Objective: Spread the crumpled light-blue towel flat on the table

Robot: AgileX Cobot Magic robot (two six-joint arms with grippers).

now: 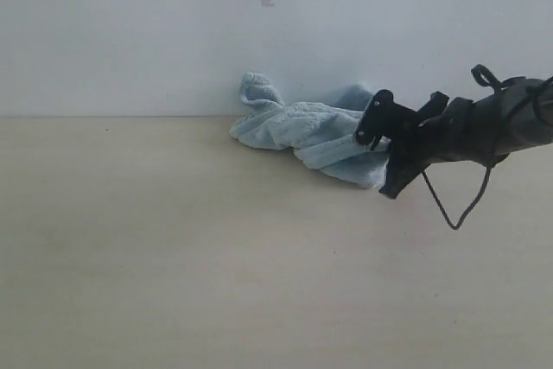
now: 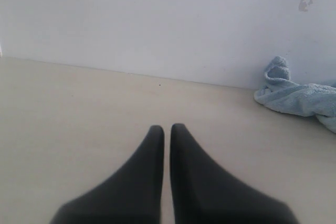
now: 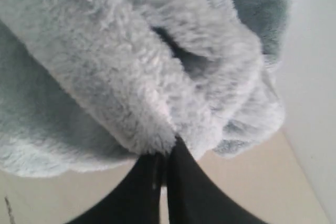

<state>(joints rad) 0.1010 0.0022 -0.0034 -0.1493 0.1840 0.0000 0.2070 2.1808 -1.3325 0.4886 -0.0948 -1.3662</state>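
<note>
The light-blue towel (image 1: 304, 130) lies crumpled in a heap on the beige table (image 1: 173, 248), close to the white wall. My right gripper (image 1: 373, 137) reaches in from the right and is shut on a fold at the towel's right end; up close, fluffy cloth (image 3: 121, 77) bulges over the closed fingertips (image 3: 178, 150). My left gripper (image 2: 167, 128) does not show in the exterior view. Its own camera shows the fingers shut with nothing between them, well above bare table, with the towel (image 2: 299, 95) far off to one side. No label is visible.
The white-grey wall (image 1: 259, 32) rises directly behind the towel. A loose black cable (image 1: 462, 205) loops down from my right arm toward the tabletop. Bare beige tabletop stretches to the left and in front of the towel.
</note>
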